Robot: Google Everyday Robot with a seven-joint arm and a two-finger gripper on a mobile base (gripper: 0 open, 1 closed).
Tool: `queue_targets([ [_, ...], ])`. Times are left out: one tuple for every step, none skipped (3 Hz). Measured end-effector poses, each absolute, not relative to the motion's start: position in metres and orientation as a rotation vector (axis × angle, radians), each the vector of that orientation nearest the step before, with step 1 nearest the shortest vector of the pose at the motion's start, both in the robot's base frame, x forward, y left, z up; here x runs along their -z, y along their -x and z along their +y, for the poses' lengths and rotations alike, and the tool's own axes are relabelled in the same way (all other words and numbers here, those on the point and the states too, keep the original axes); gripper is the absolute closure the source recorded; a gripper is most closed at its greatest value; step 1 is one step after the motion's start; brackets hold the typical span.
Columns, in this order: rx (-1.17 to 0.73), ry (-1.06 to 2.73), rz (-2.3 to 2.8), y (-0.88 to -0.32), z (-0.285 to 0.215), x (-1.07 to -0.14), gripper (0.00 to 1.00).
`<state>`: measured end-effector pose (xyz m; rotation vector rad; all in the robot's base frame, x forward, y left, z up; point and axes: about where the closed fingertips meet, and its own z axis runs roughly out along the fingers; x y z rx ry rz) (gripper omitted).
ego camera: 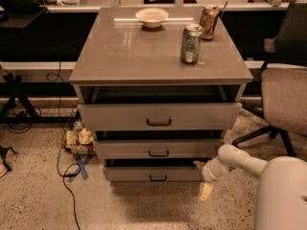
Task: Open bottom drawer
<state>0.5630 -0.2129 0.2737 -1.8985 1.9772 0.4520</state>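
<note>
The bottom drawer [129,173] is the lowest and shallowest of three grey-beige fronts, with a small black bar handle [158,178]. It stands out a little from the cabinet, with a dark gap above it. My gripper [201,178] is at the drawer's right end, near the floor. Its fingers are spread apart, one fingertip [205,191] hanging below the drawer front and the other up by the front's top corner. My white arm [240,159] reaches in from the lower right.
The middle drawer [120,149] and the top drawer [110,116] also stand slightly out. A green can [191,43], an orange can [209,22] and a bowl [152,17] sit on top. An office chair [285,99] stands right; cables and clutter [79,139] lie left.
</note>
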Motion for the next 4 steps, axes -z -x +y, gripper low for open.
queue_targets([
  [-0.464,1.939,1.95,-0.572,-0.203,-0.242,0.0],
  [-0.432,1.906,1.886,-0.584,-0.19,-0.223,0.0],
  [-0.415,1.911,1.885,-0.586,-0.19,-0.222,0.0],
  [-0.289,1.948,1.876,-0.596,-0.195,-0.217,0.0],
])
